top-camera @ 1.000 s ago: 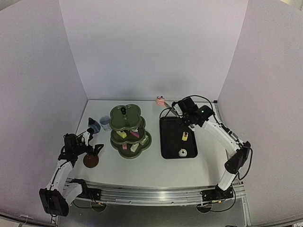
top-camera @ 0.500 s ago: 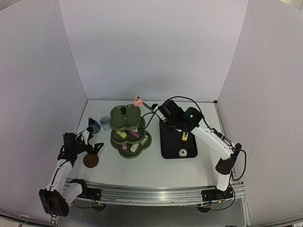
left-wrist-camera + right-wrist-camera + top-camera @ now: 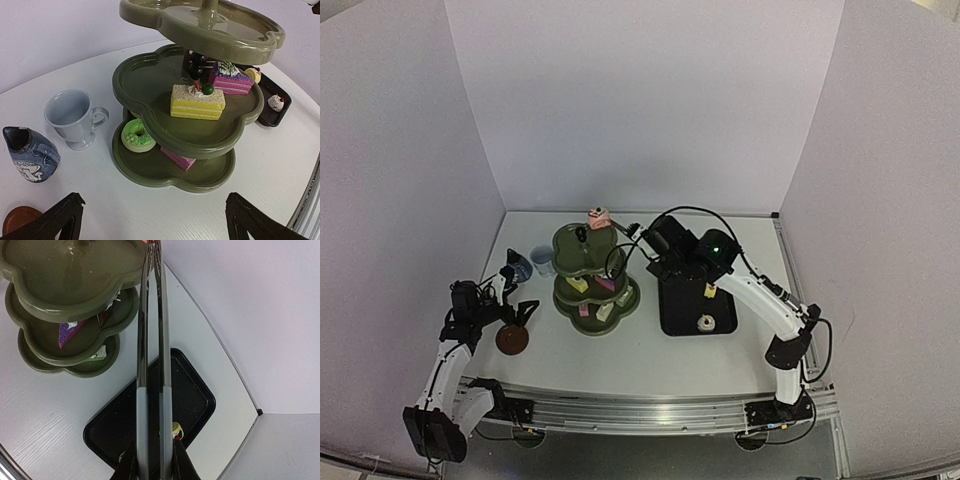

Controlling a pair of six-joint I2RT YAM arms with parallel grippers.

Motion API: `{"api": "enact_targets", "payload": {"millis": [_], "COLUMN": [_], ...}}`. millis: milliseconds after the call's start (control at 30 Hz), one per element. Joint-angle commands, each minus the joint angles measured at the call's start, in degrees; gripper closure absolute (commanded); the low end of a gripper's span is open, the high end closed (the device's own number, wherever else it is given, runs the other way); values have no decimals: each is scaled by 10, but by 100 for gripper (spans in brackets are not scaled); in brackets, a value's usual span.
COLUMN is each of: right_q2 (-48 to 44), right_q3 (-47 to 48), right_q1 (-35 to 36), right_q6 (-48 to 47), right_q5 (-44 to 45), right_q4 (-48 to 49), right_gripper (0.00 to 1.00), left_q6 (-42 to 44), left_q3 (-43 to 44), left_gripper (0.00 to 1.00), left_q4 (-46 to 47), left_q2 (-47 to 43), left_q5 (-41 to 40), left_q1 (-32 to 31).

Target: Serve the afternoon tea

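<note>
Now we are clamping our right pincer (image 3: 154, 463) on the tongs (image 3: 150, 340), holding a pink pastry (image 3: 599, 217) above the green stand (image 3: 563, 258), upper centre; our left pincer (image 3: 152, 220) is gaping apart, lower left.

Left arm (image 3: 442, 368), right arm (image 3: 757, 298): white tubular links, black joint housings, black looping cables; small green indicator light (image 3: 713, 240) on right arm. Left gripper (image 3: 154, 222): black wedge-shaped fingers (image 3: 62, 220). Silver metal base rail (image 3: 640, 410), near edge.
</note>
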Motion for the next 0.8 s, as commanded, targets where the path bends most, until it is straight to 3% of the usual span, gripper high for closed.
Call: {"api": "enact_targets", "payload": {"millis": [0, 467, 633, 767], "right_q2": [8, 22, 24, 22], "right_q3": [28, 15, 19, 23], "right_q1": [13, 25, 25, 26], "right_q6": [-15, 0, 3, 2], "right_q5": [28, 23, 17, 17], "right_q4": [5, -17, -21, -21], "right_gripper": [100, 100, 81, 74], "left_q6": [-7, -1, 1, 6], "left_q3": [18, 16, 14, 15], "left_gripper": [0, 0, 0, 0], "left_q4": [5, 6, 5, 2], "left_q2": [-7, -3, -5, -4], "left_q5": [6, 0, -3, -4], "left_q1": [-2, -2, -2, -2]}}
